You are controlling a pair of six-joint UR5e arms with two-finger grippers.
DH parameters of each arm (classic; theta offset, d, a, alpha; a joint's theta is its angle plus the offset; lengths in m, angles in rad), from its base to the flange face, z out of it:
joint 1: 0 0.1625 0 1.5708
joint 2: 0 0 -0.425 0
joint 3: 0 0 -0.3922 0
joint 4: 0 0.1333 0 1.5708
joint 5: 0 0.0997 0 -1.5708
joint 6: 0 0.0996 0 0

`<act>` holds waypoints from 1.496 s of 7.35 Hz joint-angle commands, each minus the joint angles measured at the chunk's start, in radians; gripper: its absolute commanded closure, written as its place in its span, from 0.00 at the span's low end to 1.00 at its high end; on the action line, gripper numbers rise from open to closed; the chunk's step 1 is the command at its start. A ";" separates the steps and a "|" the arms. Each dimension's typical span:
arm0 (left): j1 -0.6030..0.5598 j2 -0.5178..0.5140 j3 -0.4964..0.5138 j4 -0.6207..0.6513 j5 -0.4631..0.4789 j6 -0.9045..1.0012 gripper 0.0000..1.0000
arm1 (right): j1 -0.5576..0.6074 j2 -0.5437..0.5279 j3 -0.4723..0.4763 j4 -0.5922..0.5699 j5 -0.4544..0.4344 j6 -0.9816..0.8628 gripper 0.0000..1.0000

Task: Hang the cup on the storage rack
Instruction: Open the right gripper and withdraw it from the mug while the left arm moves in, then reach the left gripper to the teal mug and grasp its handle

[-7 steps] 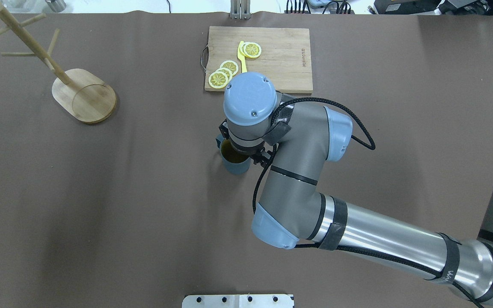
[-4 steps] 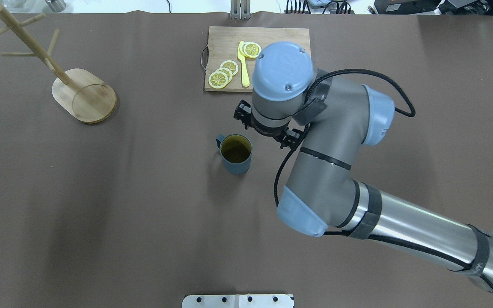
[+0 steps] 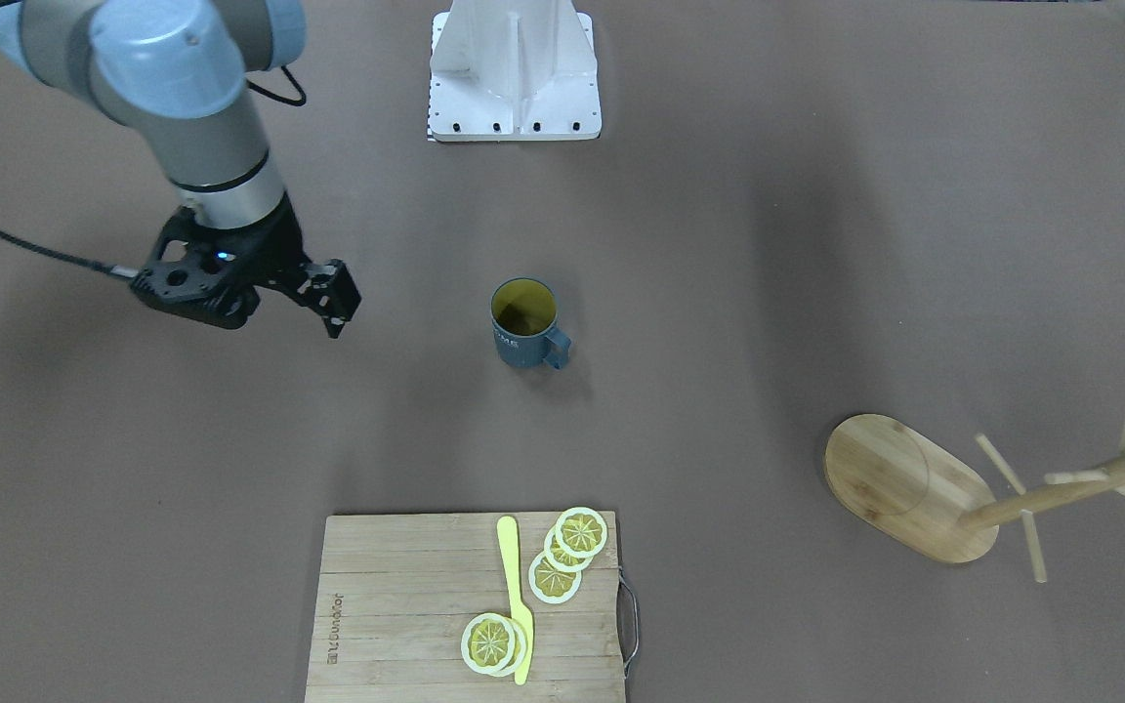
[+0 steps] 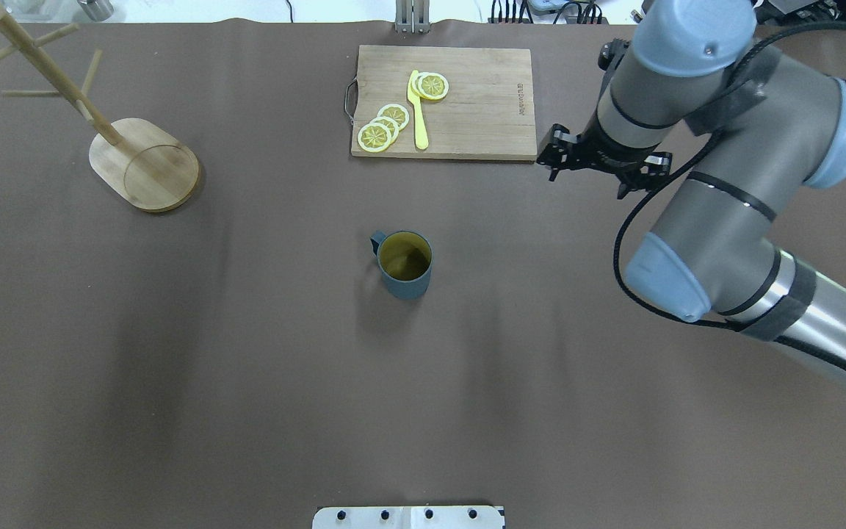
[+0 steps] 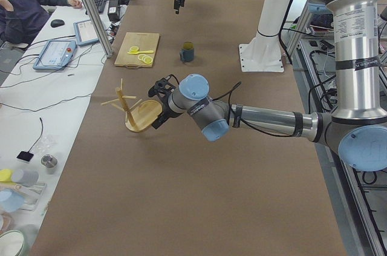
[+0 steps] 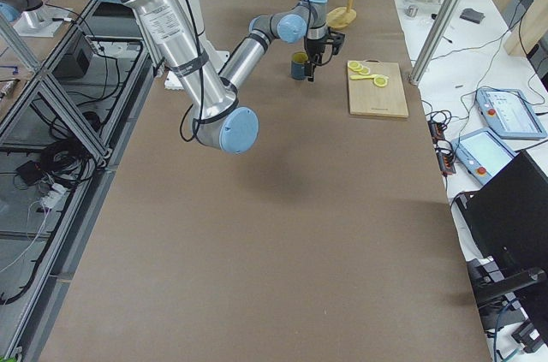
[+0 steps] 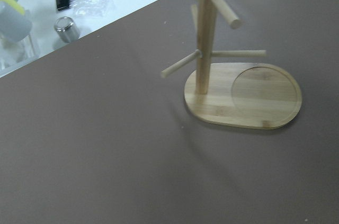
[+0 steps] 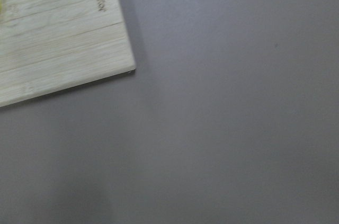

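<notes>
The tabletop (image 4: 247,367) is a broad brown sheet, mostly bare. That leaves a wide, flat lane between its middle and its far-left corner.

The right arm (image 4: 724,220) reaches in over the right half. Its gripper (image 4: 599,167) hangs above bare cloth just off the board's corner, well apart from the cup. Its jaws look spread, with nothing between them, and I judge this arm has no part in the lift.

The board (image 4: 467,103) lies against the far edge, centre-right, metal handle toward the rack. It is outside the lane, so it should not hinder a carry.

The rack (image 4: 151,173) stands upright on its oval base in the far-left corner, close to the cloth's far edge. Thin pegs jut from the post at several heights. Those on the cup's side have the open approach, while room behind is tight.

The left gripper (image 5: 156,89) hovers just beside the rack and its wrist camera looks onto post and base. The jaws are spread. It seems posted there because the rack is within its reach.

The cup (image 4: 405,264) stands upright and free at mid-tabletop, mouth up, handle toward the rack's side. I'd guess that spot suits either arm, and it is not yet hung.

Lemon slices (image 4: 386,125) and a yellow knife (image 4: 417,110) rest on the board.
</notes>
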 commanded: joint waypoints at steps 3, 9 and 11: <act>0.223 -0.130 0.004 -0.121 0.010 -0.223 0.01 | 0.252 -0.339 0.005 0.207 0.144 -0.461 0.00; 0.633 -0.461 0.170 -0.126 0.440 -0.301 0.03 | 0.629 -0.743 -0.008 0.261 0.252 -1.084 0.00; 0.737 -0.507 0.211 -0.126 0.548 -0.310 0.03 | 0.654 -0.789 -0.006 0.267 0.258 -1.080 0.00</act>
